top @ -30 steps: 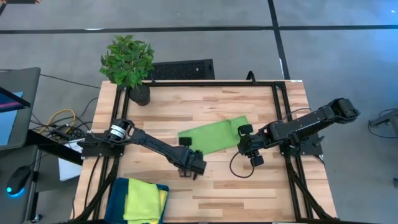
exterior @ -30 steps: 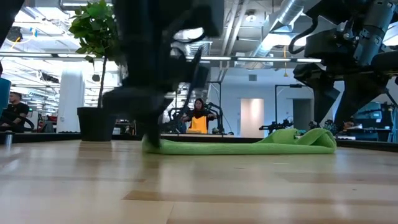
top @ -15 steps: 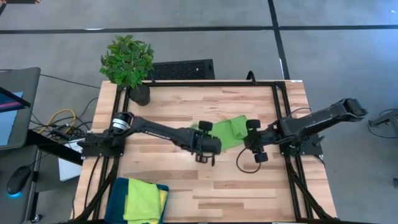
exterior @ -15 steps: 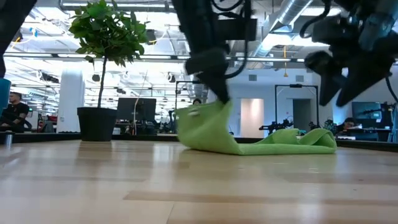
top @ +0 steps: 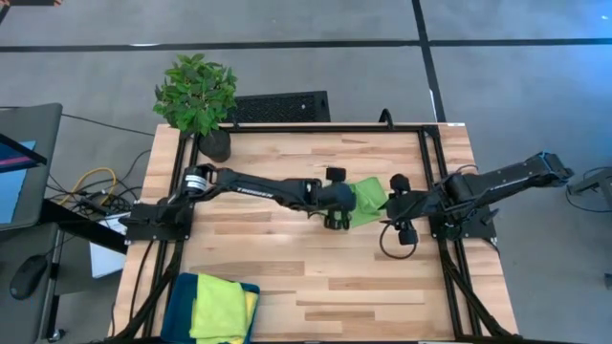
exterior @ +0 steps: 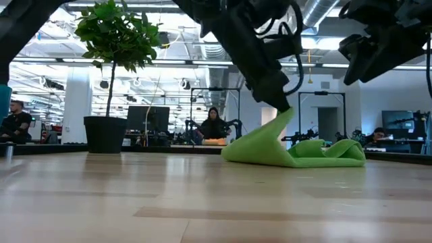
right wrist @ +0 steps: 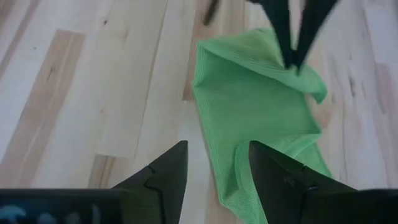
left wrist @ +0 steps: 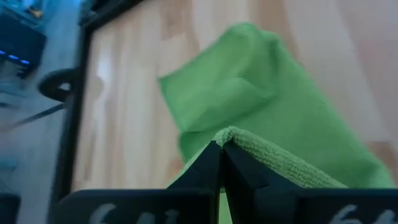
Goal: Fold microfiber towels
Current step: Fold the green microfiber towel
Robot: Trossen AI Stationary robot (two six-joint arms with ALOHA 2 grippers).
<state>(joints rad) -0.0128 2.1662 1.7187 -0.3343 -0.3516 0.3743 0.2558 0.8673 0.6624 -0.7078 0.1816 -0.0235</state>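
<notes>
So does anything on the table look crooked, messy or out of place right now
Nothing looks damaged or spilled. The lime green towel is bunched and uneven only because the left gripper is pinching one edge and lifting it mid-fold. The right gripper hovers open beside it. The other towels sit piled at the table's near-left corner.

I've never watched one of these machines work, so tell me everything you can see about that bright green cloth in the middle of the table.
The lime green towel is a soft, fuzzy-looking cloth lying on the wooden table toward its right side. It is partly doubled over: one edge is pinched in the shut left gripper and lifted into a slanting flap, while the rest rests rumpled on the wood. The right gripper hovers open beside it, not touching.
</notes>
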